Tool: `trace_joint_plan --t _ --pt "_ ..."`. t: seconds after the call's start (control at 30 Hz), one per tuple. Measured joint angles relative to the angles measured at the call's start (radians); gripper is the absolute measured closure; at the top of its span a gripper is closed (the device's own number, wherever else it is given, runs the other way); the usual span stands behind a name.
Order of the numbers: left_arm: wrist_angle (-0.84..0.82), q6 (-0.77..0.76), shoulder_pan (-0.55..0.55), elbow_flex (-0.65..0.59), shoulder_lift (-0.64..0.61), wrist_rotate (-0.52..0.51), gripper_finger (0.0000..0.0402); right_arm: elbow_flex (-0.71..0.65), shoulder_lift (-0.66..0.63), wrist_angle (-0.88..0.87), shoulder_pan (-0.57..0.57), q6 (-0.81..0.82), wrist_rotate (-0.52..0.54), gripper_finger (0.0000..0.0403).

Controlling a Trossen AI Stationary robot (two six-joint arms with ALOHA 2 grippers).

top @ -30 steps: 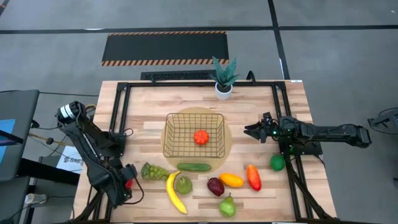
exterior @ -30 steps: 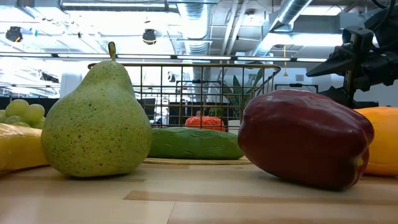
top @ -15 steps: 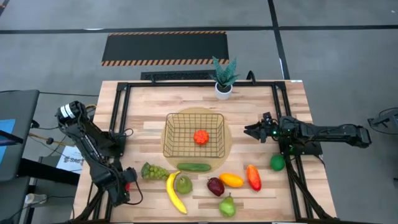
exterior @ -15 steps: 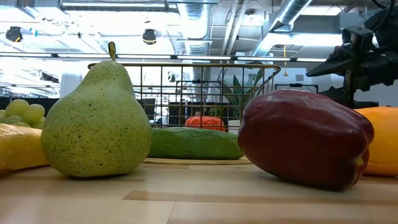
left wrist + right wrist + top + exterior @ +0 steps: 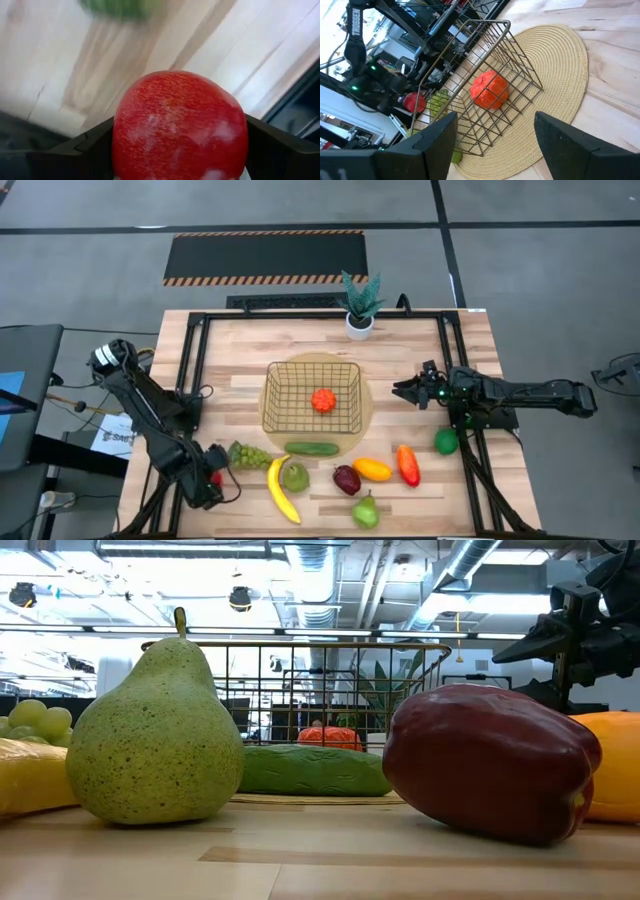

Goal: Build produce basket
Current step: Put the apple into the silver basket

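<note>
- left gripper (image 5: 212, 477) sits at the near-left corner of the light wooden table (image 5: 240, 375); its dark fingers (image 5: 85, 145) are clamped on a round red plastic apple (image 5: 180, 125), which fills the left wrist view; the apple also shows as a red ball (image 5: 415, 102) in the right wrist view, beyond the basket
- right gripper (image 5: 405, 391) hangs at the right side of the table, pointing toward the basket; fingers (image 5: 432, 137) spread apart, holding nothing
- square gold-tan wire-mesh basket (image 5: 311, 367) stands mid-table on a round tan woven mat (image 5: 560, 65); a bumpy orange-red round fruit (image 5: 322, 399) lies inside it, right of centre
- long green plastic cucumber (image 5: 311, 448) lies on the mat's near edge, just outside the basket's near wall
- bunch of pale green plastic grapes (image 5: 247, 455) lies just beside the left gripper, on its basket side
- curved yellow plastic banana (image 5: 281, 489) lies near the grapes; a round olive-green fruit (image 5: 295, 476) touches it or sits just beside it, cannot tell which
- near row, left to right: dark red plastic pepper (image 5: 346, 479), yellow-orange rounded piece (image 5: 372, 470), long red-orange piece (image 5: 408, 465)
- speckled green plastic pear (image 5: 366, 511) lies nearest the front edge; in the low view the olive-green fruit by the banana is an upright (image 5: 155, 735) pear, with the pepper (image 5: 490, 760) beside it
- round bright green fruit (image 5: 446, 442) lies at the right, by the black frame rail
- small potted green plant in a white pot (image 5: 360, 305) stands at the far edge
</note>
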Motion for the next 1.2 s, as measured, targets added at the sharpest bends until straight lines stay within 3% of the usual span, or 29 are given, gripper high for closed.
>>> trace_joint_plan --t 0.13,0.23,0.33,0.43,0.6,0.8,0.93,1.2 --pt "-0.042 -0.020 0.097 0.076 -0.060 -0.160 0.0095 0.000 0.000 0.000 0.000 0.000 0.000 0.0117" --pt "-0.063 0.020 0.180 0.140 -0.118 -0.354 0.0093 0.000 0.000 0.000 0.000 0.000 0.000 0.0117" --pt "-0.056 0.130 0.276 0.205 -0.159 -0.525 0.0091 0.000 0.000 0.000 0.000 0.000 0.000 0.0117" --pt "-0.029 0.329 0.386 0.278 -0.158 -0.586 0.0090 0.000 0.000 0.000 0.000 -0.001 0.000 0.0117" --pt "0.078 0.671 0.589 0.376 -0.081 -0.523 0.0090 0.000 0.000 0.000 0.000 -0.001 0.000 0.0117" --pt "0.085 0.734 0.796 0.464 0.078 -0.310 0.0090 0.000 0.000 0.000 0.000 0.000 0.000 0.0117" --pt "0.085 0.928 0.833 0.518 0.189 -0.190 0.0089 0.000 0.000 0.000 0.000 -0.001 0.000 0.0117" --pt "0.117 1.228 0.863 0.674 0.421 -0.184 0.0089 0.000 0.000 0.000 0.000 0.000 0.000 0.0117"
